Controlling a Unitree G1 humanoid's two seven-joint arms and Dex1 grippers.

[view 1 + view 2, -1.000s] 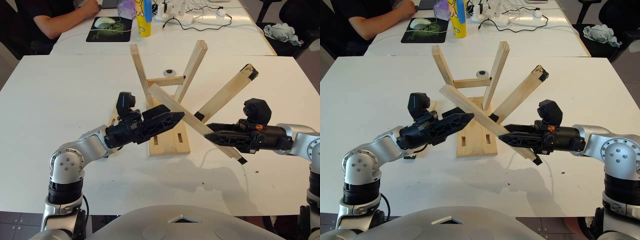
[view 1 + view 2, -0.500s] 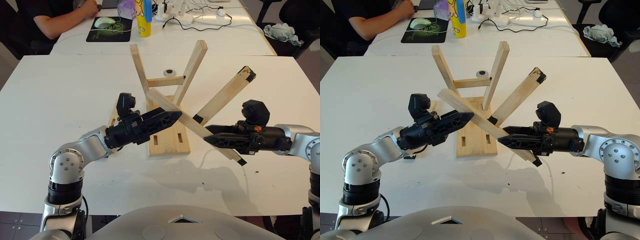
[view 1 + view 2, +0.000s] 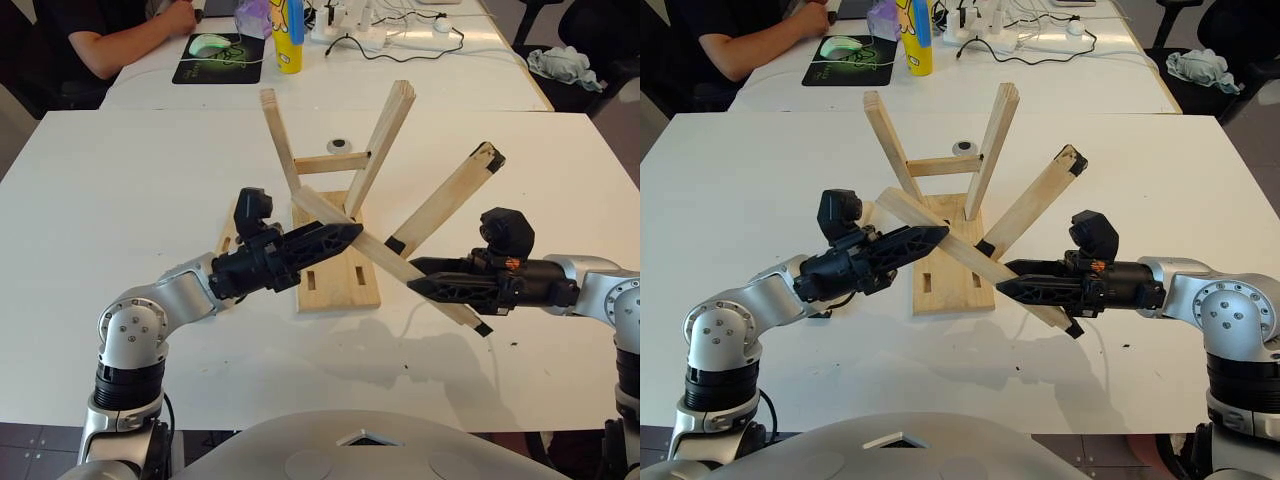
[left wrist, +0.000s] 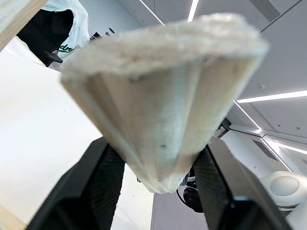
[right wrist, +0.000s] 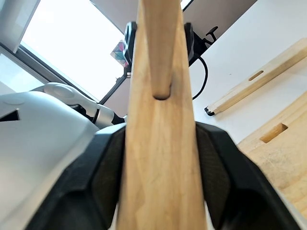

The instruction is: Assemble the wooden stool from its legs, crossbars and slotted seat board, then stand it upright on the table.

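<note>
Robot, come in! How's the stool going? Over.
Left gripper, right gripper: both shut on one loose leg, held slantwise above the seat board. Two legs with a crossbar rise from it. Another crossbar sticks up from the held leg.

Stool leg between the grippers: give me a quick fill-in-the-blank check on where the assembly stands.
1. The loose leg is clamped by ___ grippers, the left gripper and the right gripper.
2. The seat board lies ___ on the table.
3. The two standing legs on the board are joined by one ___.
4. The loose leg's black-capped end is nearest the ___ gripper.

Missing words: both; flat; crossbar; right.
</note>
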